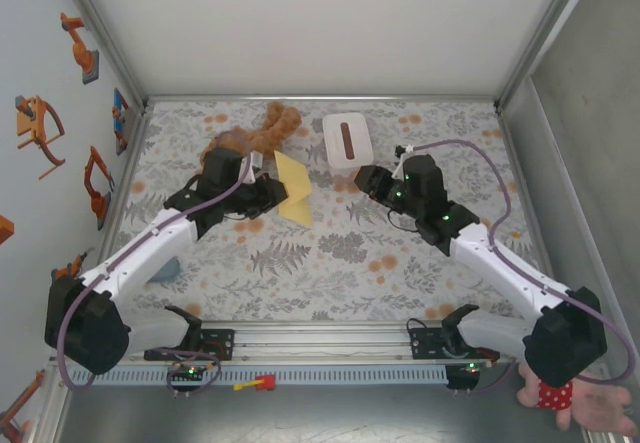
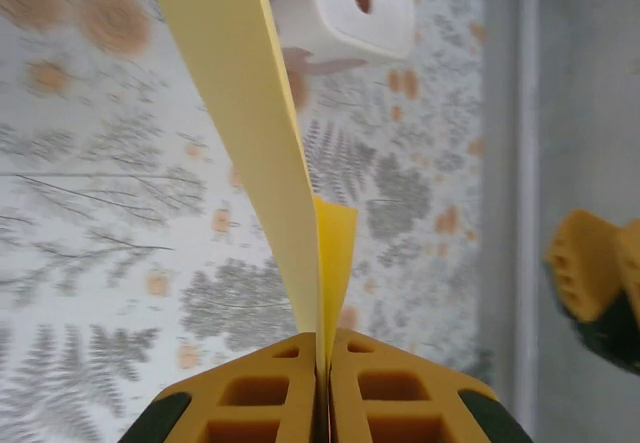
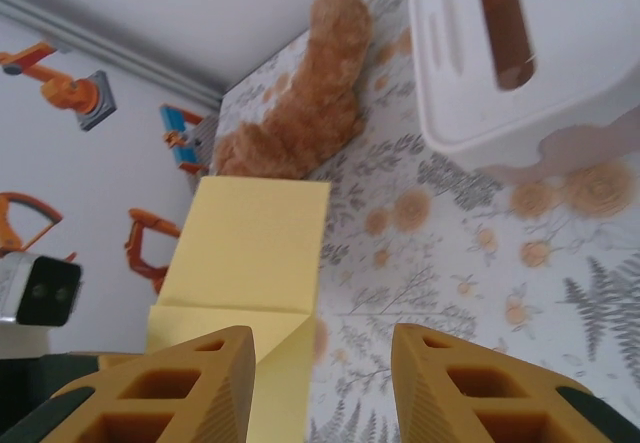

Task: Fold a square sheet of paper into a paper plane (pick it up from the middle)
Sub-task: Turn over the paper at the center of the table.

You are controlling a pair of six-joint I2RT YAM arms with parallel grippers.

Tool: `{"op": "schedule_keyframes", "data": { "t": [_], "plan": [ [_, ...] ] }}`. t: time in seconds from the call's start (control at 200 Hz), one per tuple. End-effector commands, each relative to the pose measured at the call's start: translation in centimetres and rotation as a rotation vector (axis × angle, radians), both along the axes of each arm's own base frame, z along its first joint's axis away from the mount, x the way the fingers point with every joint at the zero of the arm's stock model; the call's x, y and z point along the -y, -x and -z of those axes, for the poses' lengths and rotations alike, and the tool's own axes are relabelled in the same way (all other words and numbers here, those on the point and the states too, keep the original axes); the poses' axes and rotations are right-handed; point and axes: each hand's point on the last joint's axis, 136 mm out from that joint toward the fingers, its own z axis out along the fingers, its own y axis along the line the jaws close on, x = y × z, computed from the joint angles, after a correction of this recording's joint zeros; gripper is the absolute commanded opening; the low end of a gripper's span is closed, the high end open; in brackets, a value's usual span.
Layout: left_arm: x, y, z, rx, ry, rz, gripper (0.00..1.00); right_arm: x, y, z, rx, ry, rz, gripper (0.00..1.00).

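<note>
Left pincer [image 2: 322, 363] is clamped tight on the square sheet of paper [image 2: 250, 113], pads pressed together with the yellow edge running straight up out of the seam between them. On my overhead feed the sheet [image 1: 293, 191] hangs at that pincer's tip, left of centre on the surface [image 1: 330, 263], just in front of the brown plush toy [image 1: 265, 131] and left of the white box [image 1: 347, 140]. Right pincer [image 3: 322, 353] stands part-way open with nothing between its pads, and it faces the paper from across a gap. As for progress, I'd call this early. The sheet is up and it carries at least one fold: the right wrist view shows a crease running across it [image 3: 255, 243], and the left wrist view shows a shorter second layer peeking out beside the long one. But I see no pointed nose, no centre crease and no wings, so by my reckoning nearly all the shaping is left to do. Now the blind spots. I can't count the layers for certain, the sheet's bottom end is cut off behind the right pincer's near pad, and from above I can't tell whether its lower corner touches the surface or hangs free. How square the folded edges sit, I can't judge either.
</note>
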Motion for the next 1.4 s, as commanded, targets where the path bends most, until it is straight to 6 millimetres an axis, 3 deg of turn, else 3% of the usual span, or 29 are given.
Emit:
{"op": "schedule_keyframes", "data": {
  "t": [0.0, 0.17, 0.366, 0.596, 0.761, 0.931, 1.082, 1.392],
  "plan": [
    [-3.5, 1.7, 2.6, -0.023, -0.347, 0.038, 0.1, 3.6, 0.3, 1.7, -0.034, 0.187, 0.11, 0.4],
    [-5.5, 1.6, 2.7, 0.018, -0.683, 0.061, 0.1, 5.0, 0.4, 2.1, -0.037, 0.232, 0.163, 0.4],
    [-7.3, 0.1, 2.5, 0.071, -1.031, 0.029, 0.1, 6.3, 0.6, 2.7, -0.049, 0.281, 0.213, 0.4],
    [-5.4, -1.3, 3.8, 0.138, -1.338, 0.088, 0.1, 8.0, 1.1, 3.3, -0.061, 0.322, 0.273, 0.4],
    [-1.5, -1.4, 6.2, 0.164, -1.393, 0.155, 0.09, 9.9, 1.7, 3.5, -0.071, 0.365, 0.346, 0.39],
    [1.9, -1.6, 7.0, 0.215, -1.401, 0.195, 0.09, 11.5, 2.3, 3.4, -0.074, 0.388, 0.399, 0.39],
    [2.3, -2.2, 6.4, 0.263, -1.43, 0.225, 0.09, 12.6, 2.8, 3.1, -0.073, 0.403, 0.441, 0.39],
    [2.0, -4.3, 2.8, 0.422, -1.512, 0.238, 0.09, 13.2, 2.9, 3.1, -0.081, 0.404, 0.468, 0.39]
  ]
}}
